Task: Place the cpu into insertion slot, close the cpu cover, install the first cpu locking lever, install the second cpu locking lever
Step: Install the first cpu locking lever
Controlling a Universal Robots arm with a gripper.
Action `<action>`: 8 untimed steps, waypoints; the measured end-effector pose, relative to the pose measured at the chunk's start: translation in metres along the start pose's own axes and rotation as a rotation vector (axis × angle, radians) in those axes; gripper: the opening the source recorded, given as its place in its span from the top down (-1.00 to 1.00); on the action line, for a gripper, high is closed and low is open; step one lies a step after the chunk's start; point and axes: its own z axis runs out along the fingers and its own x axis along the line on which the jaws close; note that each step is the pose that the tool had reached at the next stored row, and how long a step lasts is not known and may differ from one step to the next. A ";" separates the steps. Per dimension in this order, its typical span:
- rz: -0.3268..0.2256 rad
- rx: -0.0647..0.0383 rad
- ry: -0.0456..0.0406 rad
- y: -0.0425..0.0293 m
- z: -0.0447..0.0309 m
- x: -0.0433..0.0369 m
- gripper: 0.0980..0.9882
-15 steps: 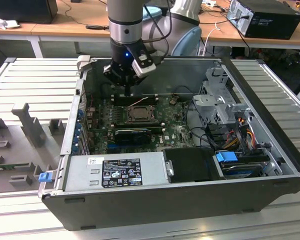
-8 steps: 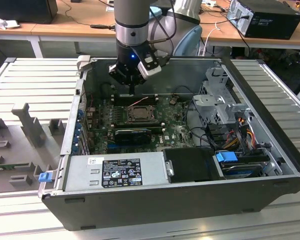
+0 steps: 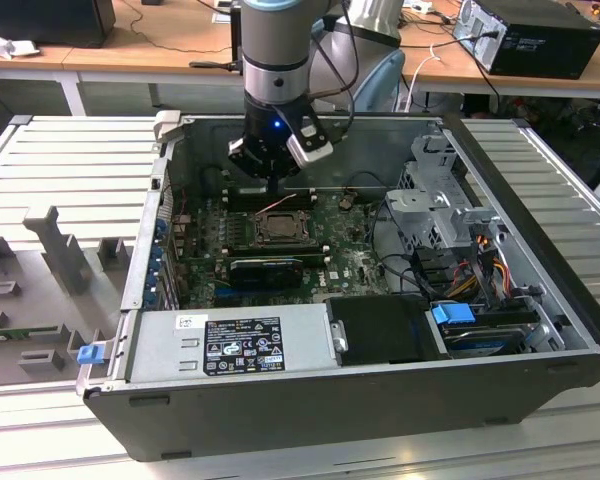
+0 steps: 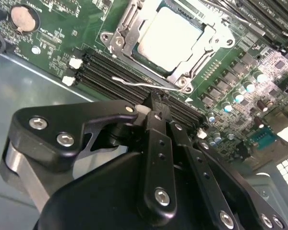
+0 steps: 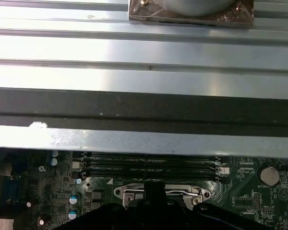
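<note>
The gripper [image 4: 151, 103] hangs inside the open computer case [image 3: 280, 420], its black fingers [image 4: 156, 143] pressed together with nothing between them, the tips just beside a thin wire lever [image 4: 144, 85] along the edge of the insertion slot [image 3: 278, 226]. The cpu [image 4: 170, 34] lies flat in that slot, its pale top showing through the window of the cpu cover [image 4: 209, 38] — the cover lies down over it. Between the gripper and the slot run four black memory slots [image 4: 110, 72], side by side. A round coin battery [image 4: 23, 18] sits on the green board [image 4: 53, 28] near the slot's corner. In the exterior view black memory slots lie just beside the slot, and a grey power supply [image 3: 230, 345] fills the case's near wall.
</note>
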 end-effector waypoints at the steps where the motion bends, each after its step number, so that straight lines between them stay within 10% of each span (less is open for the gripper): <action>1: 0.000 0.000 0.0001 0.0000 0.0002 -0.0001 0.98; 8: -0.001 0.000 -0.0001 -0.0001 0.0015 -0.0004 0.98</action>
